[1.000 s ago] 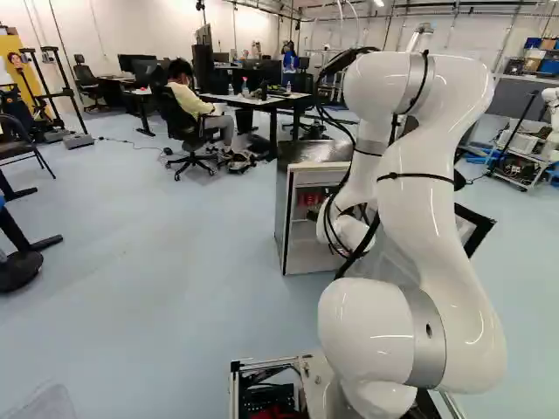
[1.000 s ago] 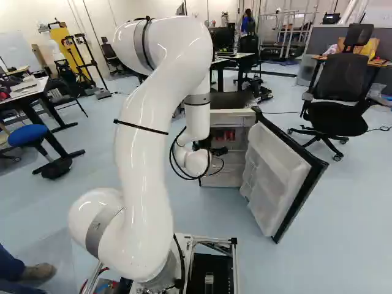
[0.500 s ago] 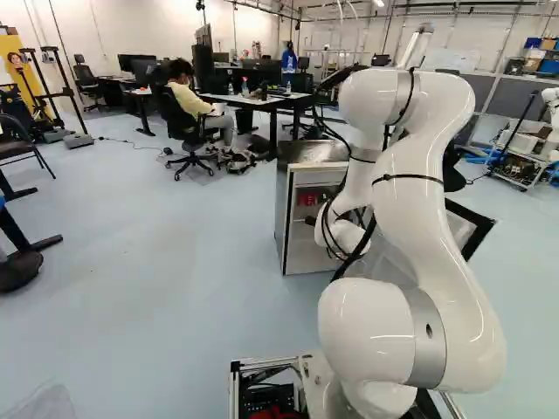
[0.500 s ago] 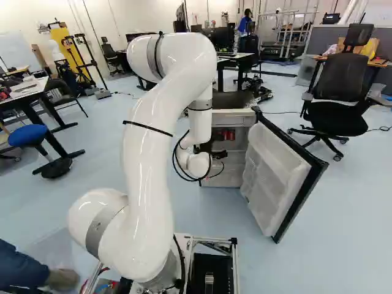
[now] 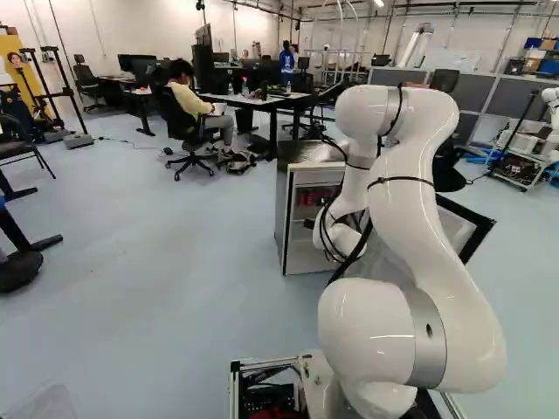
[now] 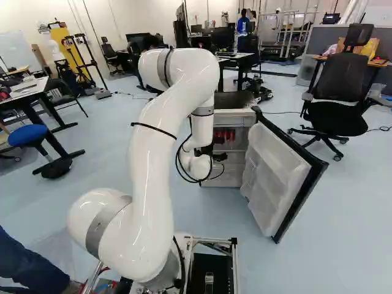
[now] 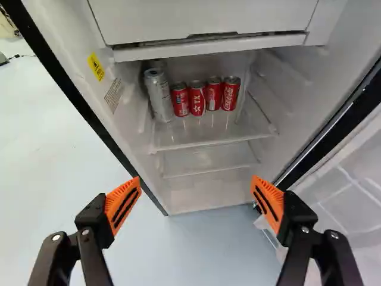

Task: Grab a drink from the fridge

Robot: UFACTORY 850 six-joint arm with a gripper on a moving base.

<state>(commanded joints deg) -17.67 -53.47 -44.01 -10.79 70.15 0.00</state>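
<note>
Arm [image 6: 147, 159] lower at the elbow, jaws wide apart, silver can [image 7: 159, 95] only in wrist view

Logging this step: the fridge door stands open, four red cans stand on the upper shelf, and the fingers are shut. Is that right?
Not quite: the fingers are open, spread apart, as the wrist view shows. The fridge door does stand open, with four red cans on the upper shelf.

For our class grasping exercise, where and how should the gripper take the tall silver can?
Probably the upper body of the silver can, coming level through the open front: it stands upright, rises above the neighbouring red can, and the white compartment overhead hinders a top approach.
</note>
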